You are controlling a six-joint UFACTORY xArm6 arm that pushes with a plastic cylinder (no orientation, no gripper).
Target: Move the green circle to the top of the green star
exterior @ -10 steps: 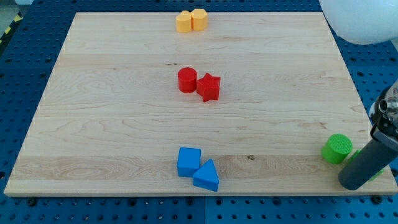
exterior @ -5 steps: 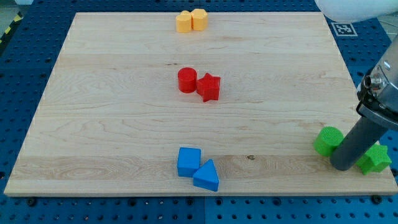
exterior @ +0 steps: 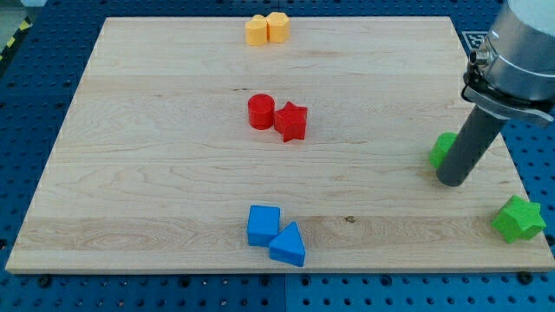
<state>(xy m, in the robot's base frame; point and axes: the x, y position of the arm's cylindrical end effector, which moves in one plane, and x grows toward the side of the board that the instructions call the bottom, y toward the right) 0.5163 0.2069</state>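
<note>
Toward the right edge of the frame, my tip [exterior: 452, 181] sits on the desk [exterior: 156, 182], touching the green circle [exterior: 443, 149], which my rod mostly hides. Lower right, well apart, lies the green star [exterior: 519, 219]. My end effector is a plain rod, with nothing to spread or pinch.

My tip [exterior: 452, 180] against the green circle [exterior: 442, 149] at the board's [exterior: 156, 173] right, circle mostly hidden behind the rod, green star [exterior: 519, 220] at near-right corner, well apart
</note>
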